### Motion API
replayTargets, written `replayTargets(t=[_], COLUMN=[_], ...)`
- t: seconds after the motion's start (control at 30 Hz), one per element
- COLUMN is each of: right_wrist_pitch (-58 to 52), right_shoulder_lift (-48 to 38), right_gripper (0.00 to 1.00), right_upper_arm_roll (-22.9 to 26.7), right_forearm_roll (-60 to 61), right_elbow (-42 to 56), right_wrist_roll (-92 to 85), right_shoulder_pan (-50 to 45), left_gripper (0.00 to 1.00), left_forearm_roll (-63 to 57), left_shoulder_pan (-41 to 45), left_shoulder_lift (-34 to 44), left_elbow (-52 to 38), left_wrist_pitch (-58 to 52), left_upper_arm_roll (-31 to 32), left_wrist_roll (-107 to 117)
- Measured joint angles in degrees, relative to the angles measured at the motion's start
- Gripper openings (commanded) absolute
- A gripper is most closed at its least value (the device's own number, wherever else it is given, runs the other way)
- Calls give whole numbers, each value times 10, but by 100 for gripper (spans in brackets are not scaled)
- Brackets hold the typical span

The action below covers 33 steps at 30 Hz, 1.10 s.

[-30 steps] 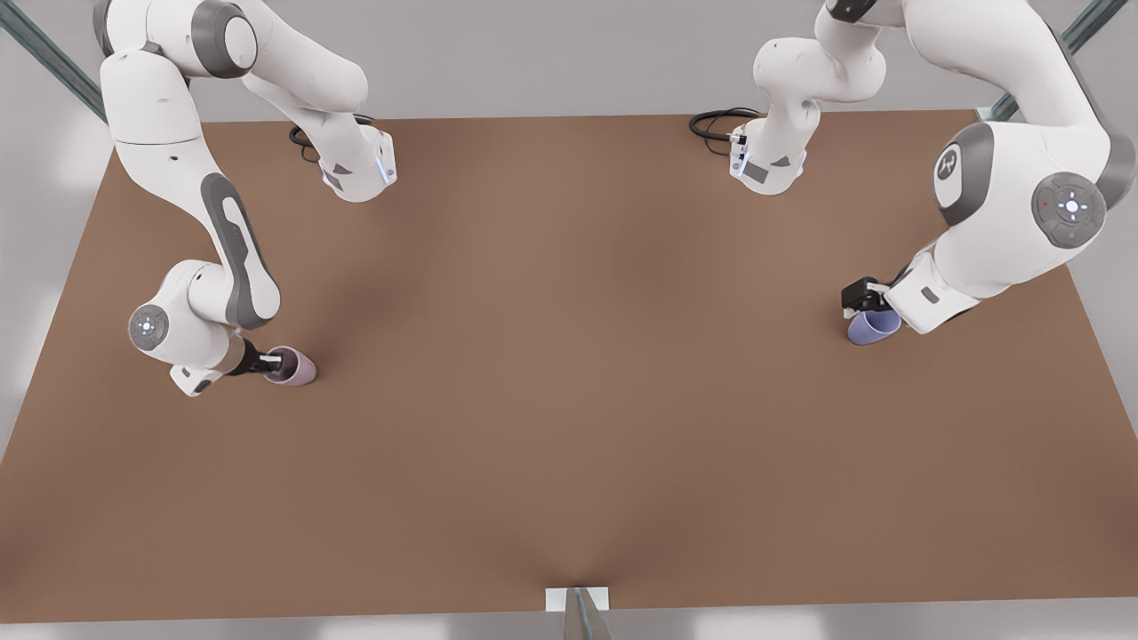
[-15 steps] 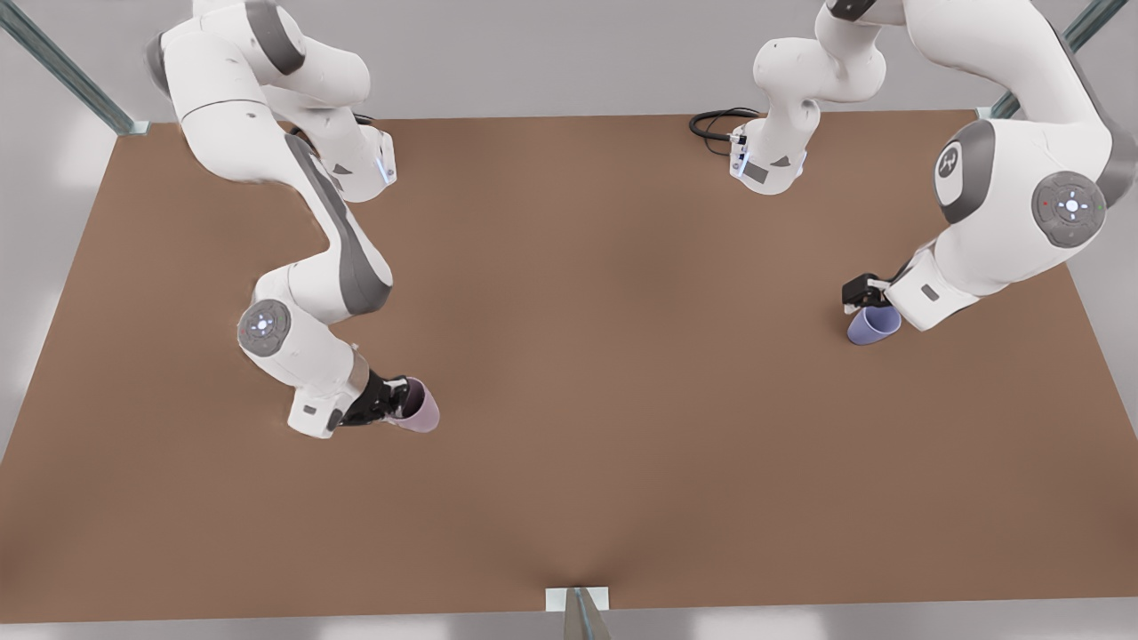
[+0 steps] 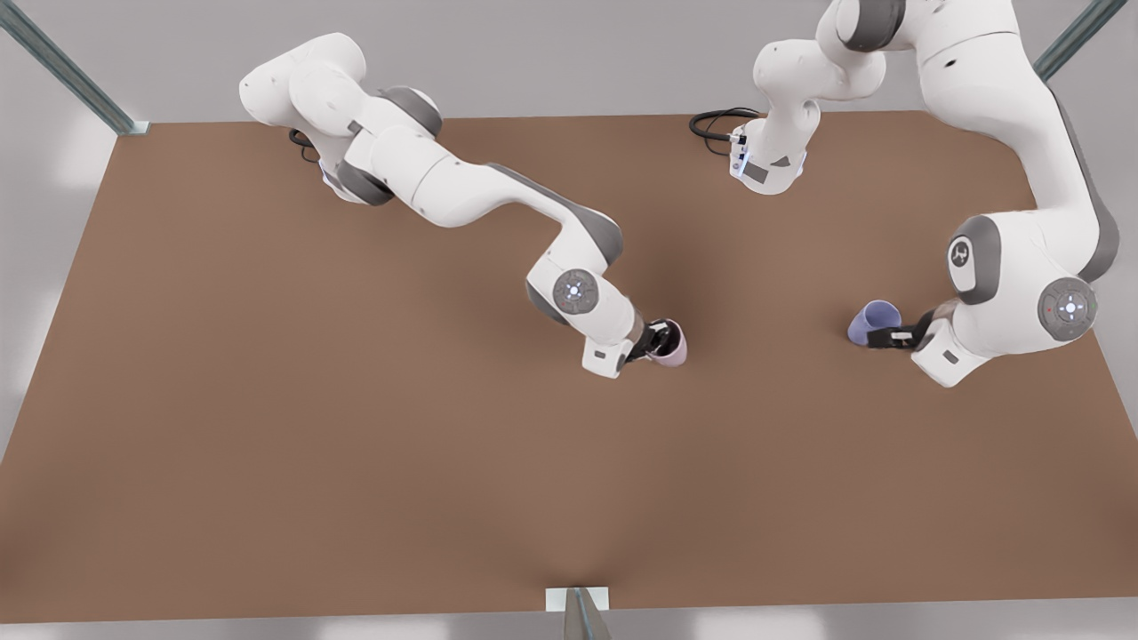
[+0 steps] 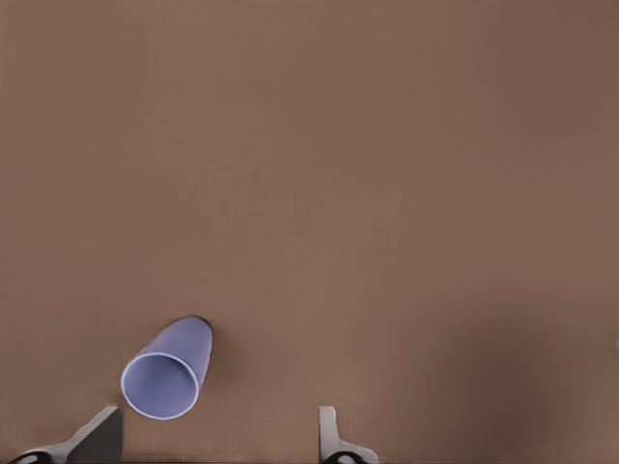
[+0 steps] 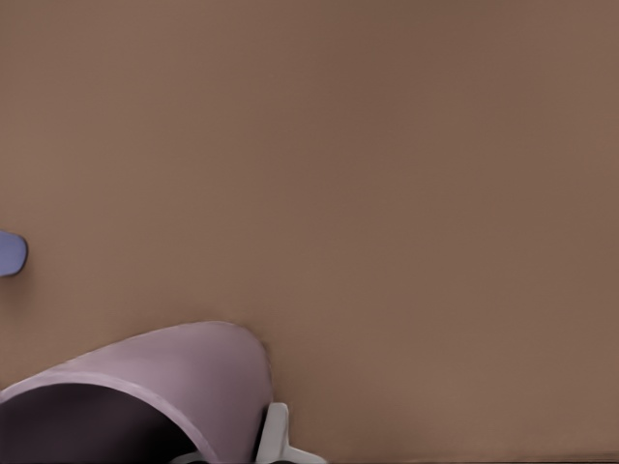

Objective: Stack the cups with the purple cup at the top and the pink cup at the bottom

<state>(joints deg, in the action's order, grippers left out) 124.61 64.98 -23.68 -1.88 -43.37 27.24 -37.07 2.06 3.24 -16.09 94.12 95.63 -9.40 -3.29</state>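
Carried to mid-table, the pink cup (image 3: 669, 343) sits gripped in the right end effector (image 3: 653, 342); the left end effector (image 3: 889, 338) hangs open beside the purple cup (image 3: 873, 321).

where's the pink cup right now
The pink cup is near the table's middle in the front view, held in the right gripper, well apart from the purple cup.

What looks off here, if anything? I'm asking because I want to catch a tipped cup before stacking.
Nothing is spilled or damaged. The purple cup rests on the table, off-centre between the left gripper's open fingers and close to one of them. The right gripper holds the pink cup. Whether either cup tilts is unclear.
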Motion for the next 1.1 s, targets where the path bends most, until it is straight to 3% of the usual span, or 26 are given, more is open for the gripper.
replayTargets(t=[0.2,0.4,0.43,0.5,0.9,1.07,1.1], right_wrist_pitch=[-5,-12,-12,-13,26,-7,-24], right_shoulder_lift=[20,33,34,35,27,-46,-83], right_gripper=[21,23,29,100,100,100,100], right_upper_arm_roll=[12,31,32,34,26,34,37], right_forearm_roll=[-11,-35,-36,-40,-39,-45,-48], right_elbow=[-18,-34,-35,-35,-29,-48,-74], right_wrist_roll=[61,103,109,121,168,178,178], right_shoulder_pan=[-3,-22,-26,-30,-46,-31,-15], left_gripper=[100,100,100,100,100,100,74], left_forearm_roll=[-3,-9,-12,-20,-30,-30,-30], left_shoulder_pan=[-33,-31,-31,-30,-41,-42,-42], left_shoulder_lift=[28,33,39,47,19,11,10], left_elbow=[144,238,251,274,334,346,346], left_wrist_pitch=[96,167,177,195,302,336,340], left_upper_arm_roll=[-67,-93,-94,-95,-104,-104,-104], left_wrist_roll=[-38,-81,-87,-98,-144,-156,-158])
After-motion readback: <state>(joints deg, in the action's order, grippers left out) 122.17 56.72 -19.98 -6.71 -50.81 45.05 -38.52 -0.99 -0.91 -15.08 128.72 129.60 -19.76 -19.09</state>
